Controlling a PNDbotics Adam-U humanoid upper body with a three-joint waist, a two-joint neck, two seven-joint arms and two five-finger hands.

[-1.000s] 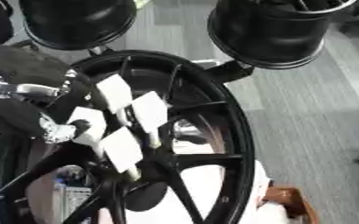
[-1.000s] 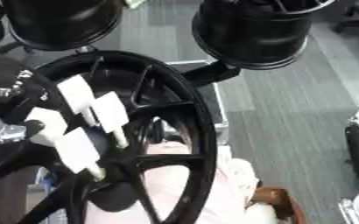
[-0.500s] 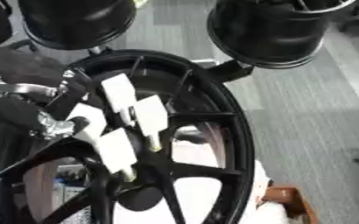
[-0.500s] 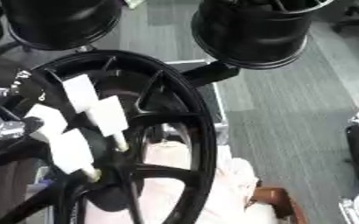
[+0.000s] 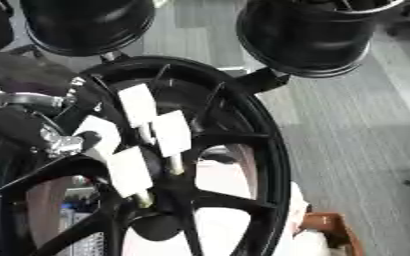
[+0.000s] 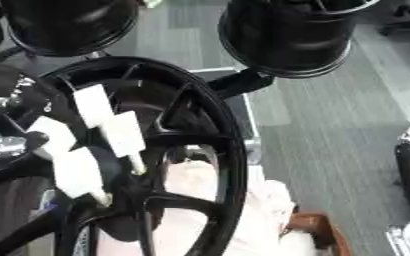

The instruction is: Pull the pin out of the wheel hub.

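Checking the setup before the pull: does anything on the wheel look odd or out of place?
Nothing looks broken or spilled. What stands out is the white tags on pins fanned around the hub of the black wheel. The left hand is at them; its grip can't be made out.

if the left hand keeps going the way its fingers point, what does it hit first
Most likely the nearest white tag at the wheel hub: the left hand angles down and right, its fingers already at the tag. Depth is unclear, so actual contact cannot be confirmed.

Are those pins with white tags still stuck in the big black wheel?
Still in. The white-tagged pins stand with tips at the black spoked wheel hub.
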